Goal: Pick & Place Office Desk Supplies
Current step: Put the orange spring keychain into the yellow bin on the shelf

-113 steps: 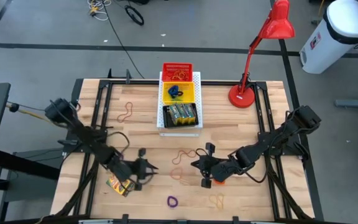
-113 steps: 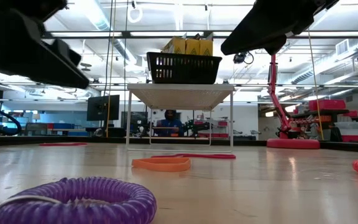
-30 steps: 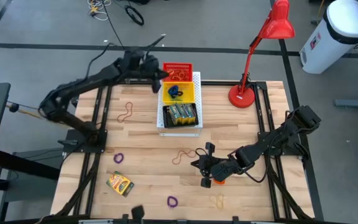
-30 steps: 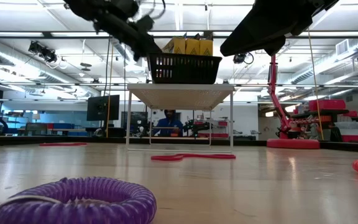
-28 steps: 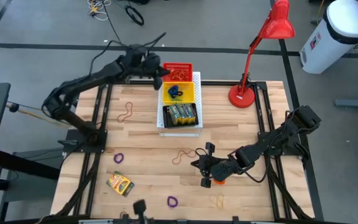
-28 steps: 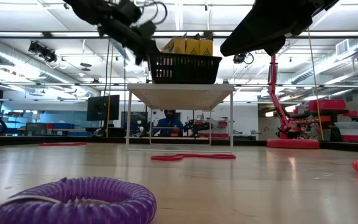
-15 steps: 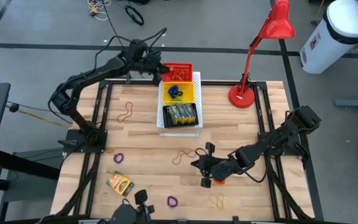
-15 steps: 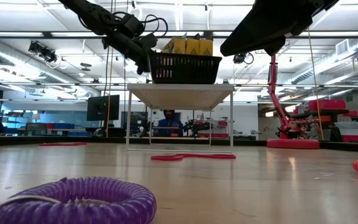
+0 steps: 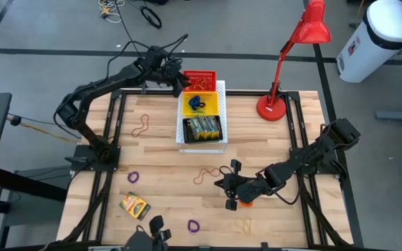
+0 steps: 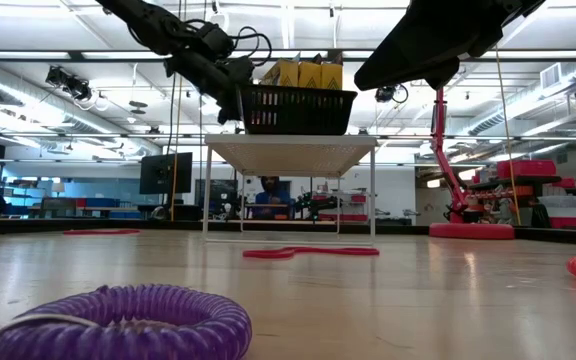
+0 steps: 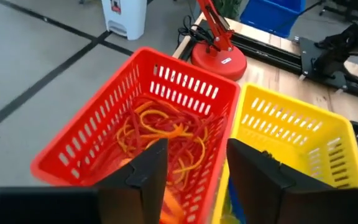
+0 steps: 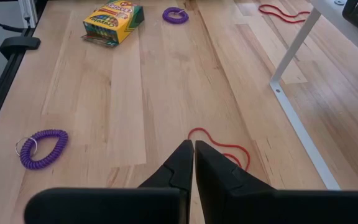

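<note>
From overhead, the left gripper (image 9: 176,78) hung beside the red slotted plastic basket (image 9: 199,77) at the far end of the white raised stand (image 9: 220,111); its wrist view alone showed the fingers (image 11: 143,172) partly open and empty above a tangle of red and orange rubber bands (image 11: 160,135) lying in that basket. Well short of the basket, the right gripper (image 9: 230,184) hung still above the table with fingers pressed together, holding nothing; its wrist view revealed a yellow-and-green crayon box (image 12: 112,21), two purple coiled loops (image 12: 44,147) and a reddish rubber band (image 12: 219,147) on the wooden table (image 12: 129,93).
</note>
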`<state>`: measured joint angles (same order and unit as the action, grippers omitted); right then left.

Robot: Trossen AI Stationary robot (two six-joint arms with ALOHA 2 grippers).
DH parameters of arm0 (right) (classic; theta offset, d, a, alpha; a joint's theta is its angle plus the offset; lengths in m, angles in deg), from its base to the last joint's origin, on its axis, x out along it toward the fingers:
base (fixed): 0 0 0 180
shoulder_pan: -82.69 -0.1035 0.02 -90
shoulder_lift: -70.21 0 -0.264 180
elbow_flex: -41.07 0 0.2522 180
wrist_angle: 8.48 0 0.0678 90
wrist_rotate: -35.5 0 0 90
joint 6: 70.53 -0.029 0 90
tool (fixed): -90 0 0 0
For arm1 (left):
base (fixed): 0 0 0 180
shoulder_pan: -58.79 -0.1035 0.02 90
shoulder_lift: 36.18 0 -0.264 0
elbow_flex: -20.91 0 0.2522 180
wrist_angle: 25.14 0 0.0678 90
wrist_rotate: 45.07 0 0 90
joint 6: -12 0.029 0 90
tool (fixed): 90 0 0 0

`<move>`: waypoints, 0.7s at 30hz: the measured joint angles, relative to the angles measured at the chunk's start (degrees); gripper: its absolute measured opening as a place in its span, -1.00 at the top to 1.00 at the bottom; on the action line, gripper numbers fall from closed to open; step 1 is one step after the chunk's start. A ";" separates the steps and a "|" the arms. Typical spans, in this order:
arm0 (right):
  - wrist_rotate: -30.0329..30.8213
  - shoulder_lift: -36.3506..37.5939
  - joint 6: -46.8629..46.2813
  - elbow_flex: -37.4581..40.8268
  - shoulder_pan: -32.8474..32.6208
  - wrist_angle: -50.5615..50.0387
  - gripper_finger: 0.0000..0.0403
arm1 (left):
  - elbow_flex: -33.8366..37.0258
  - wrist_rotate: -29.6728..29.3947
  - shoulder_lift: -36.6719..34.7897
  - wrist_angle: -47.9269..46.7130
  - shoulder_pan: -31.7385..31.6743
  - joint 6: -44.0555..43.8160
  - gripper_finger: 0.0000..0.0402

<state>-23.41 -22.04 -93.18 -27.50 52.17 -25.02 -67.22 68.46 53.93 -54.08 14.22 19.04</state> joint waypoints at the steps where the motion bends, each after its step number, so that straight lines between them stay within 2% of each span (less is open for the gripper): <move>1: 0.00 0.00 0.00 0.00 0.00 0.00 0.86 | 0.02 -0.02 -0.48 -0.68 -0.03 0.09 0.12; 5: 0.00 0.00 0.00 0.00 0.01 0.00 0.86 | 0.06 3.07 -5.10 -6.45 -0.05 7.20 0.12; 7: 0.00 0.00 0.00 0.00 0.01 -0.01 0.86 | 1.45 6.58 -8.62 -10.21 0.02 11.87 0.21; 9: 0.00 0.00 0.01 0.00 0.00 0.00 0.86 | 4.28 7.06 -12.83 -11.72 0.10 13.39 0.35; 16: 0.00 0.00 0.02 0.00 0.00 0.00 0.86 | 24.31 5.60 -32.49 -4.33 -0.16 9.83 0.92; 21: 0.00 0.00 0.57 0.00 0.02 0.00 0.86 | 39.88 7.35 -45.26 7.23 0.72 3.41 0.95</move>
<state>-23.41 -22.04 -92.61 -27.50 52.19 -25.02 -27.34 75.81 8.67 -46.85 14.95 22.45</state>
